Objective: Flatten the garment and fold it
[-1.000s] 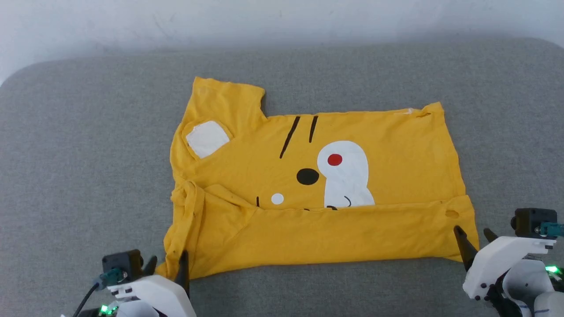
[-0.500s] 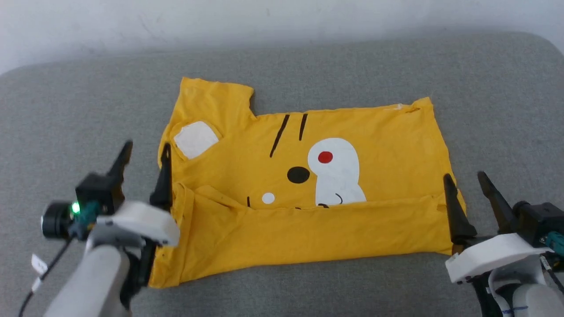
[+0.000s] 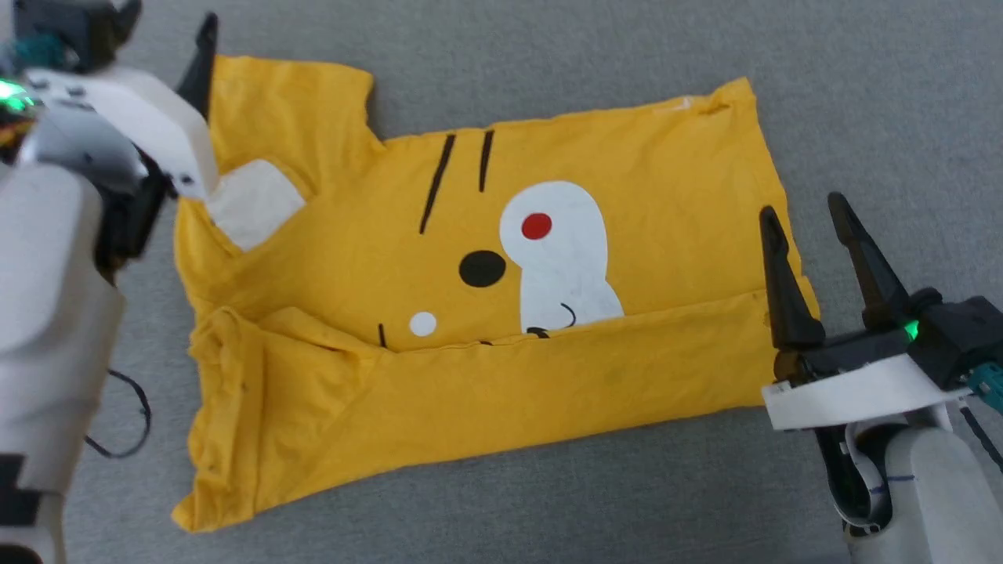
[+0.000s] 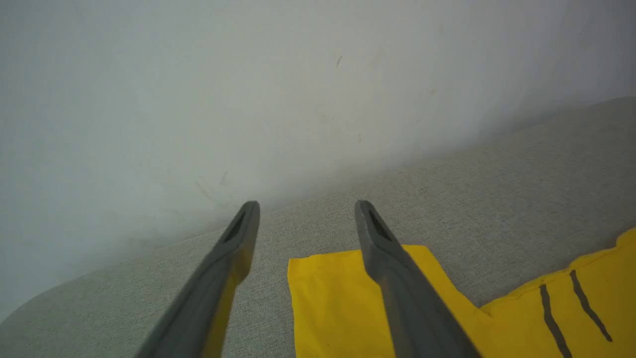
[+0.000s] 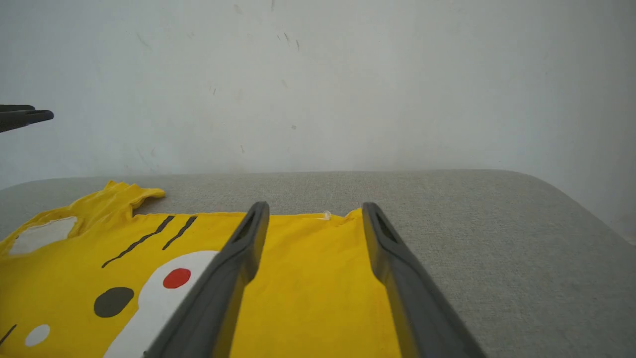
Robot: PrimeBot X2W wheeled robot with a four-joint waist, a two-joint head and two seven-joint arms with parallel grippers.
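The mustard-yellow garment lies spread on the grey cushion, its near edge folded up as a band over the print. A white patch, black line marks and a small white dot show. My left gripper is open at the far left sleeve corner; in the left wrist view the left gripper straddles the sleeve's edge above the cloth. My right gripper is open at the garment's right edge, and in the right wrist view the right gripper hangs over the cloth.
A pale wall rises behind the cushion's far edge. A thin dark cable loops by my left forearm. Bare grey cushion lies right of the garment. The left gripper's finger pokes in at the right wrist view's left edge.
The head camera has tilted down and closer. My left gripper has travelled forward from the collar side to the far sleeve corner. My right gripper has edged forward along the right hem.
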